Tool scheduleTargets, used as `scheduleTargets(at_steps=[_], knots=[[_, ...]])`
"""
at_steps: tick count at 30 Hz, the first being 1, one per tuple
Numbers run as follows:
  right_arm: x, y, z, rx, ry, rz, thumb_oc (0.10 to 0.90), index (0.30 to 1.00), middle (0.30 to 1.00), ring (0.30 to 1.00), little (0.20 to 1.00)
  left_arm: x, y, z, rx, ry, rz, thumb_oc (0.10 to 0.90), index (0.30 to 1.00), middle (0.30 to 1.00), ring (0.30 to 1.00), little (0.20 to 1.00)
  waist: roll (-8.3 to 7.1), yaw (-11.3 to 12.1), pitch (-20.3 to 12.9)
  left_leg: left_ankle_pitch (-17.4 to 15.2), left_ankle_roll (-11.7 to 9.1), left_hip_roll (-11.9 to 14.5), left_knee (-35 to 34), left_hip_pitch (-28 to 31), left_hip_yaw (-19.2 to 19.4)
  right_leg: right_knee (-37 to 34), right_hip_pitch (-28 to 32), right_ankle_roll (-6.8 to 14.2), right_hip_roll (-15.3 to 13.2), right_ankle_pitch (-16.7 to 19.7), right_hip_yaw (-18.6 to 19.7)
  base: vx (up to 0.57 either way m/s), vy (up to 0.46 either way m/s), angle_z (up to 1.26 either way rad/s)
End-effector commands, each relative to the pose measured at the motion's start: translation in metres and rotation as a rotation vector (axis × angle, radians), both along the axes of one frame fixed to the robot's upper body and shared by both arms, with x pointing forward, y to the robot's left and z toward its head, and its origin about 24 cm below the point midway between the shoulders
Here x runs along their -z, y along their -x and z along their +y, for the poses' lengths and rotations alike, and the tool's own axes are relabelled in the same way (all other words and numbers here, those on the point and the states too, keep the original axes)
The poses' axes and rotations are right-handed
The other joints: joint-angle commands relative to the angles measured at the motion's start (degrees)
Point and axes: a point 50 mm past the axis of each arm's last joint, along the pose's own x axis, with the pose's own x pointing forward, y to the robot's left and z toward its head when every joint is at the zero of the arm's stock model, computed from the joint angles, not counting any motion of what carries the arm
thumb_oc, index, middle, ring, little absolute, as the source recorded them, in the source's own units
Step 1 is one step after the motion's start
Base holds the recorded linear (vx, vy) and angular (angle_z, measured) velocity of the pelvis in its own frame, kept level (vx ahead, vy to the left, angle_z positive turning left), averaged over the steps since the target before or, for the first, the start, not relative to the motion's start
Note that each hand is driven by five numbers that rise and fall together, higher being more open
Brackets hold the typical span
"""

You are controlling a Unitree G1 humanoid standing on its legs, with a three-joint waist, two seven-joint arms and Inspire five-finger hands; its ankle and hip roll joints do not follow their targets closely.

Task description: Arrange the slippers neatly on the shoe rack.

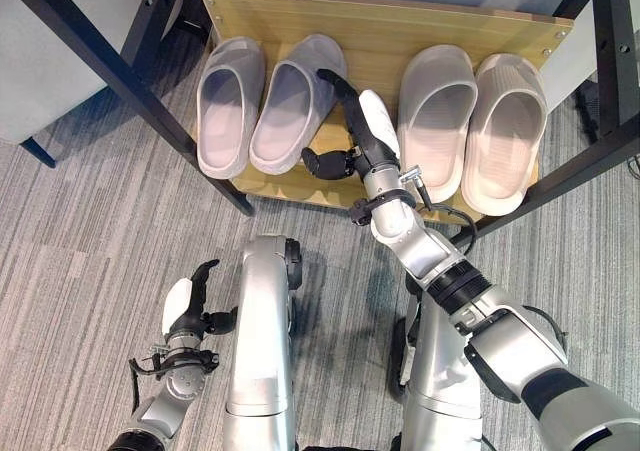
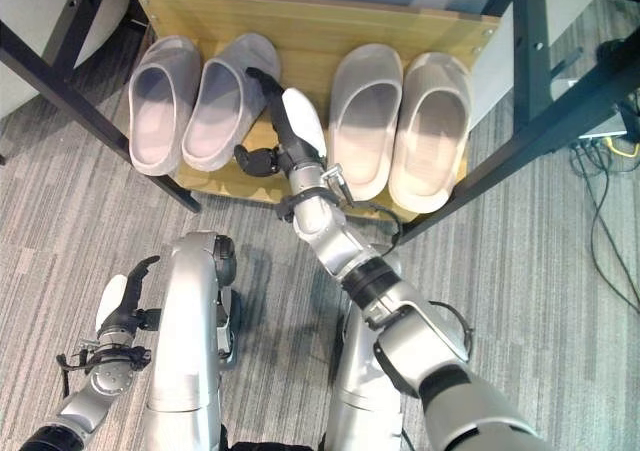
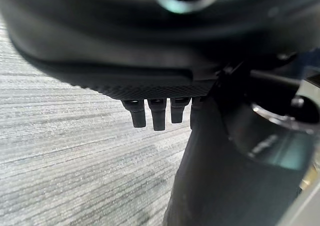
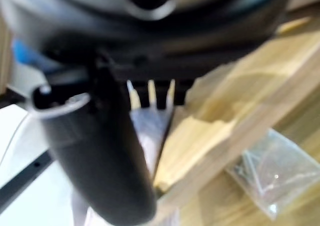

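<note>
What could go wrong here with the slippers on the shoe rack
The right hand reaches between the two pairs with straight fingers by the tilted grey slipper; pulling back might drag it askew. That slipper's heel overhangs the shelf edge, so a nudge may tip it off.

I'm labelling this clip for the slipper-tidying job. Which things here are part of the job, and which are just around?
Part of the job:
grey slipper pair
beige slipper pair
wooden shoe rack shelf
right hand, fingers straight beside the grey pair
left hand, idle over the carpet

Just around:
small clear bag of screws
cables on the floor
</note>
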Motion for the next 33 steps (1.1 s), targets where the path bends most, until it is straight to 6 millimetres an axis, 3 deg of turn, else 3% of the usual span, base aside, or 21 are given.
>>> scheduleTargets(at_steps=[1, 8, 24, 33], knots=[[-0.071, 0.020, 0.044, -0.232, -0.007, -0.235, 0.800, 0.900, 0.900, 0.900, 0.900, -0.023, -0.005, -0.004, 0.120, -0.073, -0.105, 0.800, 0.900, 0.900, 0.900, 0.900, 2.02, 4.4, -2.1, -5.4, 0.2, -2.5, 2.1, 3.3, -5.6, -2.0, -2.2, -2.7, -1.1, 6.4, 4.3, 0.00, 0.000, 0.00], [-0.081, 0.021, 0.035, -0.231, -0.023, -0.272, 0.800, 0.900, 0.900, 0.900, 0.900, -0.020, -0.002, -0.003, 0.124, -0.073, -0.090, 0.800, 0.900, 0.900, 0.900, 0.900, 1.99, 4.5, -2.1, -5.3, 0.1, -2.3, 1.7, 3.3, -5.6, -2.1, -2.2, -2.7, -1.2, 6.5, 4.4, 0.00, 0.000, 0.00], [-0.095, 0.011, 0.043, -0.329, 0.030, -0.173, 0.800, 0.900, 0.900, 0.900, 0.900, -0.020, -0.003, -0.008, 0.199, -0.064, -0.077, 0.800, 0.900, 0.900, 0.900, 0.900, 2.57, 6.3, -2.1, -4.8, -0.1, -2.7, 1.7, 3.3, -6.0, -1.9, -2.2, -2.4, -1.7, 6.6, 4.5, 0.00, 0.000, 0.00], [-0.102, 0.013, 0.051, -0.346, 0.127, -0.200, 0.800, 0.900, 0.900, 0.900, 0.900, -0.018, -0.003, -0.009, 0.213, -0.067, -0.063, 0.800, 0.900, 0.900, 0.900, 0.900, 2.55, 6.5, -2.1, -4.7, -0.1, -2.6, 1.6, 3.3, -6.1, -1.8, -2.2, -2.3, -1.7, 6.7, 4.6, 0.00, 0.000, 0.00]])
